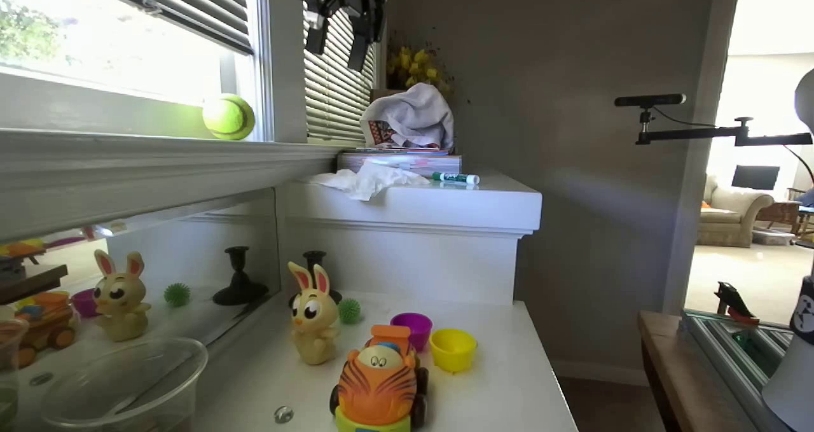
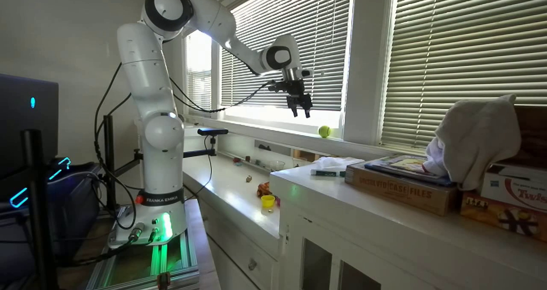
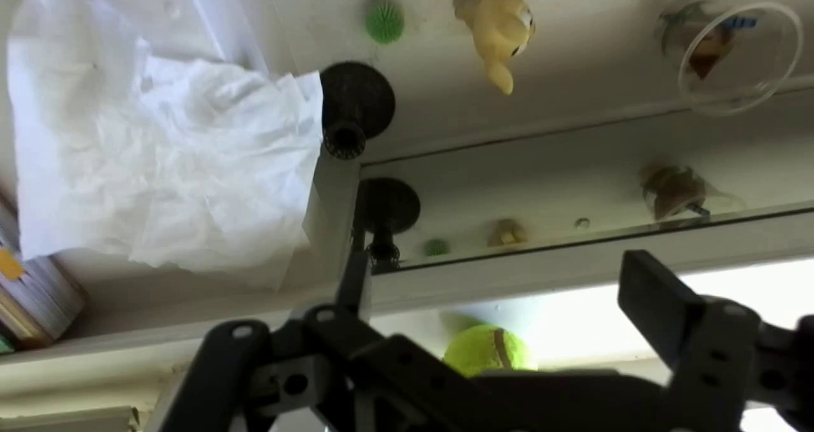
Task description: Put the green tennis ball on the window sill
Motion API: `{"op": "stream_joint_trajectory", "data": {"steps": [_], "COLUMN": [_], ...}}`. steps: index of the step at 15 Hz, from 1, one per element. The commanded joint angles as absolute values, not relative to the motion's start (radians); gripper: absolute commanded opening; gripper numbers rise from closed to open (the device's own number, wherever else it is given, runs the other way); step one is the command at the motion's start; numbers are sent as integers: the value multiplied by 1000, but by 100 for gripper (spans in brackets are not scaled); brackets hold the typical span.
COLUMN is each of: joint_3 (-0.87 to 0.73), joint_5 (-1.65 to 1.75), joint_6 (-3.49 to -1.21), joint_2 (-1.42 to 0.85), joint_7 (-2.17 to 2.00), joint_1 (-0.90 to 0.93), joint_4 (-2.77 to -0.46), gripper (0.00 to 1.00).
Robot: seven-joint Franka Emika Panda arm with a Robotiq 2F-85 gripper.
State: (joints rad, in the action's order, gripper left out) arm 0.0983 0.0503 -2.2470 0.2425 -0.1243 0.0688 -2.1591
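Sitting below end effector (image 1: 336, 59): tennis ball (image 1: 227, 117)

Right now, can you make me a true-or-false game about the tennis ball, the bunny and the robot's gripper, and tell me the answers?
The gripper is open. True.
The green tennis ball sits on the window sill. True.
The gripper is holding the green tennis ball. False: its jaws are empty, and the ball is lower, apart from it.
The toy rabbit stands upright. True.
The toy rabbit is on the window sill. False: it is on the white counter, lower down.
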Motion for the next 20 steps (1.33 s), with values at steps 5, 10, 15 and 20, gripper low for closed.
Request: {"op": "stream_joint_trajectory", "data": {"steps": [5,10,15,20], "joint_3": [101,101,101,101], "joint_5": [42,41,41,41], "joint_6": [-2049,-2036,-2036,-2036], "joint_2": [278,280,280,280], "joint_7": [-125,-125,-125,-125], "joint_1": [69,69,69,69], "joint_4": [-2111,-2108,-2108,-2108], "gripper": [100,100,100,100]}}
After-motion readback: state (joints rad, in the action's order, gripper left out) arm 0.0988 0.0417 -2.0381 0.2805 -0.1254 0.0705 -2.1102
